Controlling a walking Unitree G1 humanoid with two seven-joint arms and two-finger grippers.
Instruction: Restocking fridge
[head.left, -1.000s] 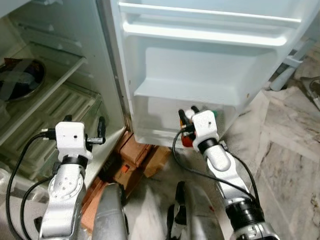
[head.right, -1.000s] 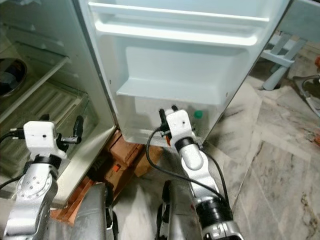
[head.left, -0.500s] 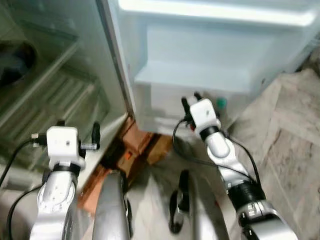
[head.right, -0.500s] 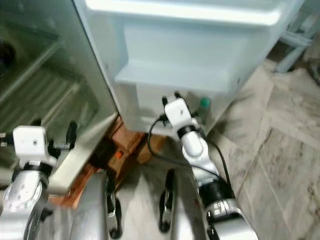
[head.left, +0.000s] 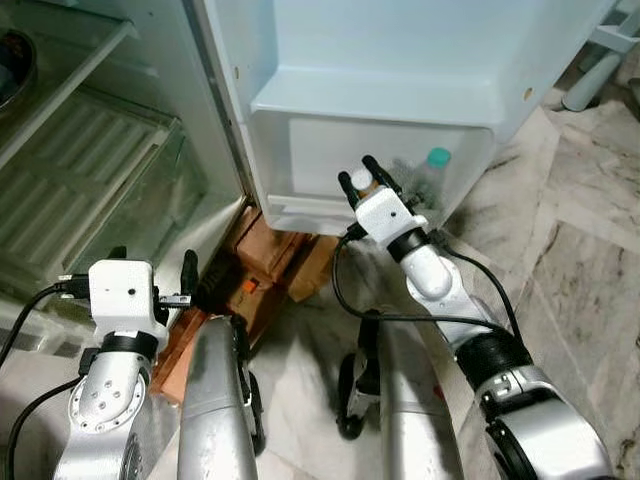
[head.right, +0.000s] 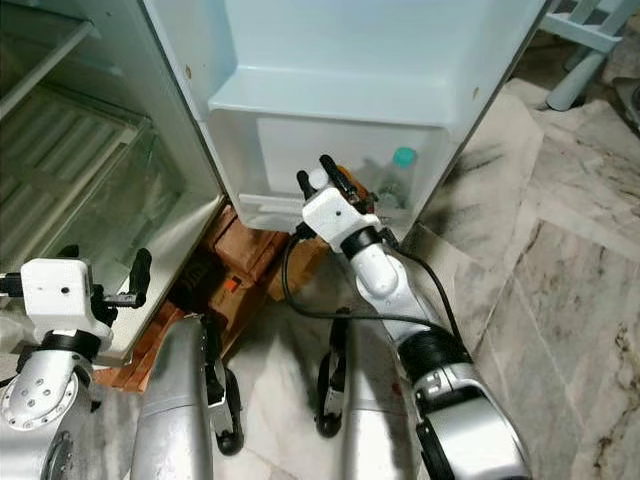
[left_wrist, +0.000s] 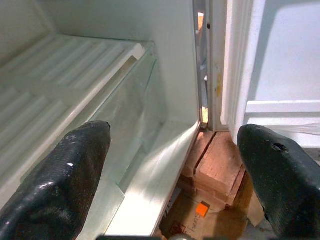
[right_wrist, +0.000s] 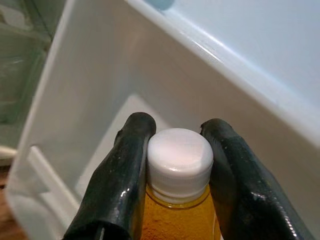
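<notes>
We see the fridge's lowest door shelf (head.left: 300, 160), a translucent white bin, holding a clear bottle with a teal cap (head.left: 432, 170) at its right end. Inside the cabinet, a ribbed white shelf (left_wrist: 65, 75) sits above a clear crisper drawer (left_wrist: 135, 115). The fridge stands on reddish bricks (head.left: 262, 255) on a marble floor (head.left: 570, 260).

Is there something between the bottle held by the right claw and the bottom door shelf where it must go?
Nothing visible; the right claw holds the white-capped bottle at the door shelf.
</notes>
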